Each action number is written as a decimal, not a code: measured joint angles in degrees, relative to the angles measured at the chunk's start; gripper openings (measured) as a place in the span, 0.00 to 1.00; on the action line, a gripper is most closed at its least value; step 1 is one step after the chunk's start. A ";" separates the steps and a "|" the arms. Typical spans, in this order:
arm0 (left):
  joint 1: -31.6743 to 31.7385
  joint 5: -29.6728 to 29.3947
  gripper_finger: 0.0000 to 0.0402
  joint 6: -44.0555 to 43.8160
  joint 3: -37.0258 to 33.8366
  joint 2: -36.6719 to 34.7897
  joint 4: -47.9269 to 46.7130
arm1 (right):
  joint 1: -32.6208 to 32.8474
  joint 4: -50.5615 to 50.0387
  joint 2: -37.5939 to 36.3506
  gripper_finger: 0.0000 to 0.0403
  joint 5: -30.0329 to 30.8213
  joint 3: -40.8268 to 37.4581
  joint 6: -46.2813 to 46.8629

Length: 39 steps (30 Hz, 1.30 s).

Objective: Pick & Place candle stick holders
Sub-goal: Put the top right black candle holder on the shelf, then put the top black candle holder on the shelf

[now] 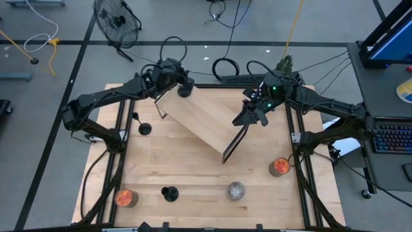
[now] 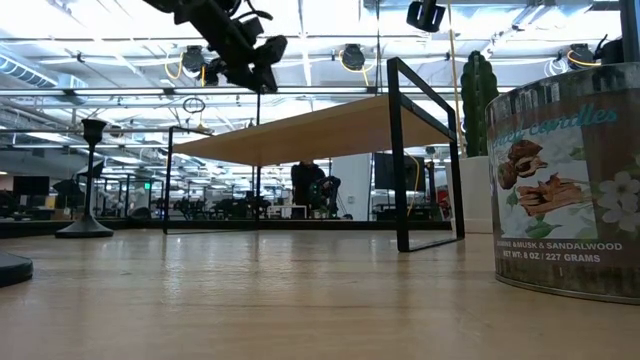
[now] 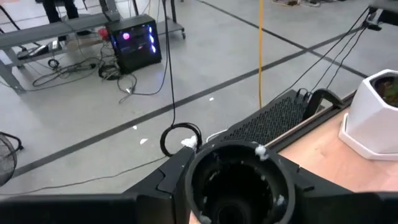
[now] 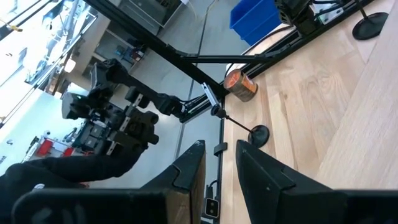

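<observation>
A black holder (image 1: 185,89) is sitting clamped in our left gripper (image 1: 182,86), raised above the shelf (image 1: 199,122) for placing; our right gripper (image 1: 252,115), fingers apart, is waiting alongside.

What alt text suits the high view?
The left claw holds a black holder over a central wooden shelf; the right claw is at the shelf's other end. Two orange cups, a silvery cup and two more black holders stand around it.
</observation>
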 joint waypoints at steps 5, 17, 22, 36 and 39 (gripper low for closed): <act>0.00 0.15 0.37 0.37 0.00 -1.86 0.42 | 0.00 0.01 0.00 0.21 -0.02 0.00 -0.02; 0.00 0.27 0.37 3.41 0.02 -5.38 7.16 | 0.00 0.01 0.00 0.21 -0.02 0.00 0.00; 0.00 0.30 0.37 2.25 0.07 -5.82 6.54 | 0.03 0.03 0.00 0.21 -0.02 0.00 0.15; -0.15 1.86 0.37 2.40 0.11 -7.38 6.99 | 0.04 0.04 0.00 0.21 0.00 0.00 0.03; -0.19 1.88 0.37 2.58 0.02 -8.02 7.05 | 0.04 0.04 0.00 0.21 0.02 0.00 -0.02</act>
